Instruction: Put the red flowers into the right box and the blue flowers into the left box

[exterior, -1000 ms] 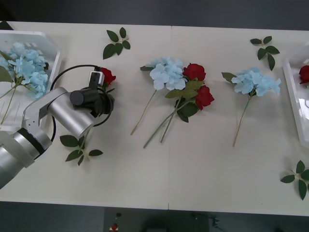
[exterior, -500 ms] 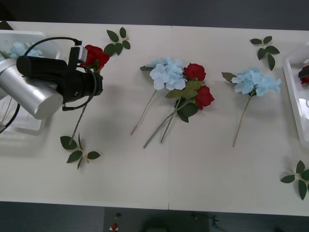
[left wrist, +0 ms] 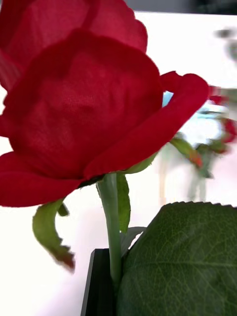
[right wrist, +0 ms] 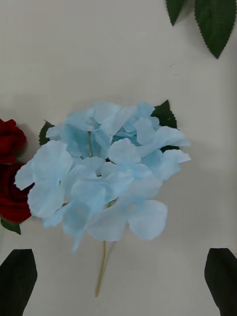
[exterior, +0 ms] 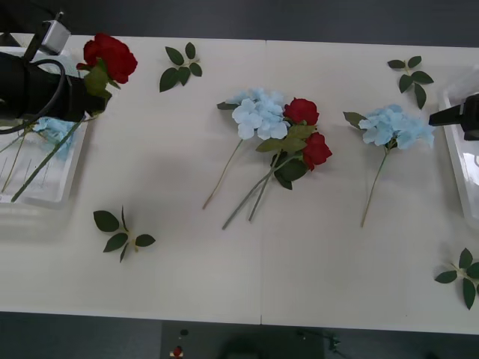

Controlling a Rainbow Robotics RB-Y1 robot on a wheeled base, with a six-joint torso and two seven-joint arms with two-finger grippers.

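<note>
At about ten o'clock over the white worktop (exterior: 187, 269), the left gripper (exterior: 88, 88) is pinching a deep-red artificial rose (exterior: 110, 57) by its thin green stem just under the head; stem trailing down across the white slotted left box (exterior: 45, 196), where pale-blue hydrangea clusters (exterior: 52, 129) are lying. That box is wrong for a rose.

At three o'clock, the right gripper (right wrist: 118, 281) is hovering with jaws spread above a fluffy sky-blue hydrangea (exterior: 397, 126), just beside the white right box (exterior: 455, 153).

Near centre: another hydrangea (exterior: 256, 112) touching two roses (exterior: 307, 131), stems crossing. Loose green leaf sprigs (exterior: 120, 232) are scattered around.

Judgement: blooms are light, soft, crushable; stems thin, springy, likely to swing. Better taking hold on the stem close below the head, not the petals.
</note>
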